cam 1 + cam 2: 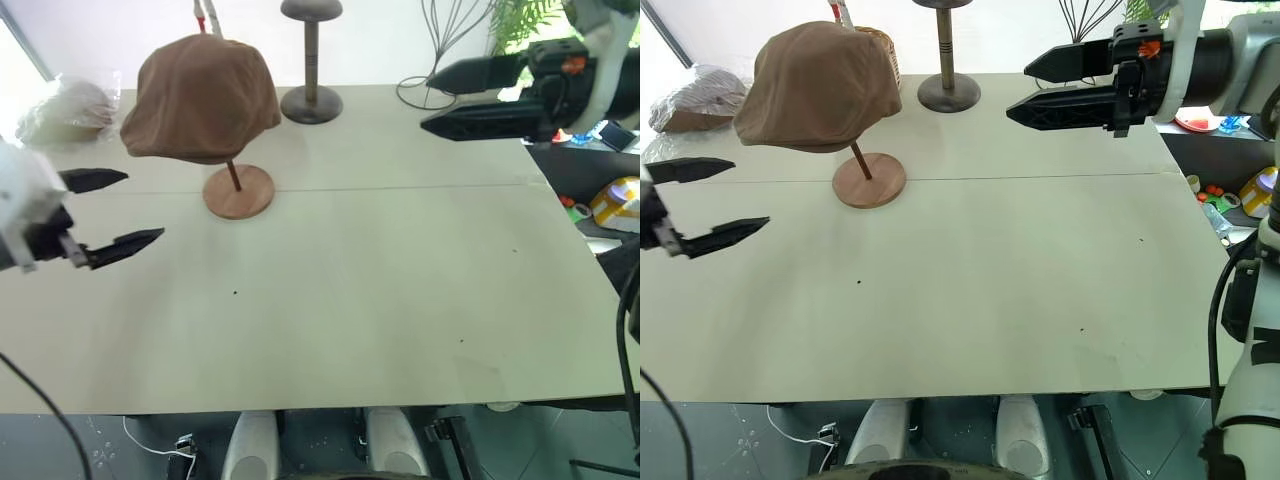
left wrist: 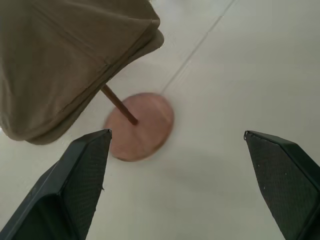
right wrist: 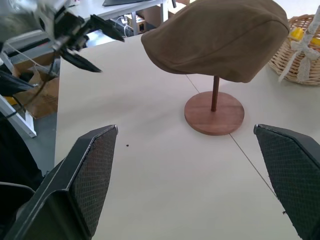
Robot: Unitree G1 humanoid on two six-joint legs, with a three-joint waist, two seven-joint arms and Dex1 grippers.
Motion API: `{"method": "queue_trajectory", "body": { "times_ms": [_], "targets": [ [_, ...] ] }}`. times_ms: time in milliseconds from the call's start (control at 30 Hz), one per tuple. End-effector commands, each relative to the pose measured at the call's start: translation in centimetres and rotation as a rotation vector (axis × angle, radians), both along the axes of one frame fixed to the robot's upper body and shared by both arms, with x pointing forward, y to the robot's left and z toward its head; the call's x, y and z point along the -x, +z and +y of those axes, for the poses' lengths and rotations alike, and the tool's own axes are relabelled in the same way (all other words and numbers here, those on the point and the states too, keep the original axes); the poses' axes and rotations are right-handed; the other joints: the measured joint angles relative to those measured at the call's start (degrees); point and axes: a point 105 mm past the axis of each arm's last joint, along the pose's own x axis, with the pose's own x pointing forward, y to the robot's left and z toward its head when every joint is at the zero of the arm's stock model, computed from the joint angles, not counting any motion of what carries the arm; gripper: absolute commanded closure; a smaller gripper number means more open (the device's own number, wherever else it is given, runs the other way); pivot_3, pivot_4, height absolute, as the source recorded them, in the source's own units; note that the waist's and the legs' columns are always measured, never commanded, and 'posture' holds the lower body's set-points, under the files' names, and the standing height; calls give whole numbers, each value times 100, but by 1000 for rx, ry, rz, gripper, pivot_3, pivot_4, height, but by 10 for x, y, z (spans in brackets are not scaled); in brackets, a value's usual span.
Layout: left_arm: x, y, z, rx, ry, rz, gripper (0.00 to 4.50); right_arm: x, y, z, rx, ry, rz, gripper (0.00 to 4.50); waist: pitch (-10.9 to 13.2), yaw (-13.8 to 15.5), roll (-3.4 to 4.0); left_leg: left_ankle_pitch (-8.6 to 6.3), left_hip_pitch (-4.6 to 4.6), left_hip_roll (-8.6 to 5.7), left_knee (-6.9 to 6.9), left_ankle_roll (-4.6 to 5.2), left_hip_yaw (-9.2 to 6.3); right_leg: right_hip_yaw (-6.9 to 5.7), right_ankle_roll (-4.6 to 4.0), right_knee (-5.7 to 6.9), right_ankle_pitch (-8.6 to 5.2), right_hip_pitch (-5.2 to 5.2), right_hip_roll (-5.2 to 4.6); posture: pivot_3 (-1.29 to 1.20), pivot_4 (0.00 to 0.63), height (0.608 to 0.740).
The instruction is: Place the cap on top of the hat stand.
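Cap: soft brown fabric flat cap (image 1: 200,98) is resting atop reddish-brown wooden hat stand (image 1: 238,190) | Claws: left gripper (image 1: 112,213) and right gripper (image 1: 1040,88) are being held wide, empty | Advice: arms are best kept clear of the brim.

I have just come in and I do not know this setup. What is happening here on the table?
A two-armed robot is working with a brown cap and a wooden hat stand. The cap already sits on top of the stand, covering its top disc. Neither arm holds anything: the left gripper is open beside the stand, and the right gripper hangs open above the table.
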Motion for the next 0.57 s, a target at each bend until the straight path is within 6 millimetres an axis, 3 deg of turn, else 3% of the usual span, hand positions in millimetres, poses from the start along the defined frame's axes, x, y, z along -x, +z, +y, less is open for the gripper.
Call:
{"method": "queue_trajectory", "body": {
  "times_ms": [33,100,200,567],
  "targets": [
    [27,32,26,159,-19,112,55,1,11,-9,-10,-16,-54,0,0,-23,0,0,-1,1,0,0,0,-1,0,0,0,-2,3,0,150,728],
    [34,41,56,217,51,151,55,0,12,-11,-15,-12,-54,0,2,-63,2,0,-1,0,-3,0,1,0,-1,-1,-1,-3,3,0,150,728],
    [38,45,93,173,169,165,55,-3,10,-14,-15,-15,-52,0,2,-114,3,0,-1,0,-9,0,2,-1,-3,0,-2,-8,4,0,150,728],
    [31,77,96,74,174,47,55,-3,10,-10,-39,6,-66,0,1,-131,-1,0,-10,2,-30,-2,12,1,-4,-2,-2,-28,1,0,150,728]
  ]
}}
